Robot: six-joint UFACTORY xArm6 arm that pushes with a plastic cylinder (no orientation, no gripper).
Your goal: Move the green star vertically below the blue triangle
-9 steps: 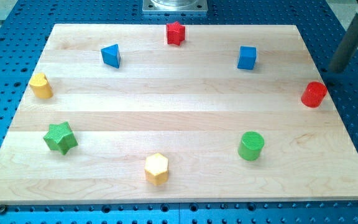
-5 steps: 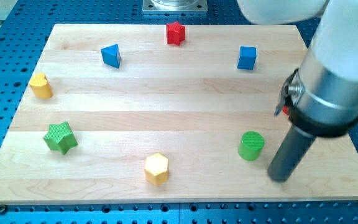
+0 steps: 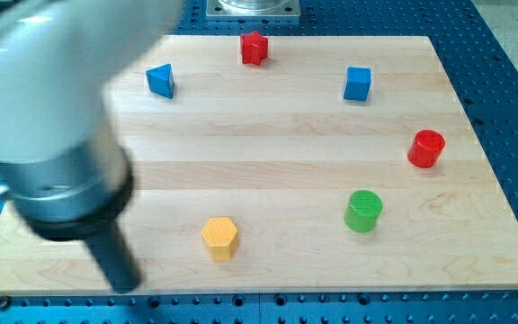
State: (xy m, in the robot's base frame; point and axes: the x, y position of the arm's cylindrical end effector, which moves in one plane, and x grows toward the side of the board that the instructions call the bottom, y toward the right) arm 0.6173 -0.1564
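Note:
The blue triangle (image 3: 160, 80) sits near the view's top left of the wooden board (image 3: 277, 126). The green star does not show; the arm's blurred grey body (image 3: 57, 135) covers the board's left side where it would lie. My tip (image 3: 126, 284) is at the board's bottom left edge, left of and slightly below the yellow hexagon (image 3: 219, 238) and well below the blue triangle.
A red star (image 3: 254, 47) stands at the top centre and a blue cube (image 3: 357, 83) at the top right. A red cylinder (image 3: 426, 148) is at the right and a green cylinder (image 3: 363, 211) at the lower right.
The arm swept from the board's right side across to the bottom left. The red cylinder shifted left and down. The yellow hexagon moved slightly left. The green star and yellow cylinder are now covered.

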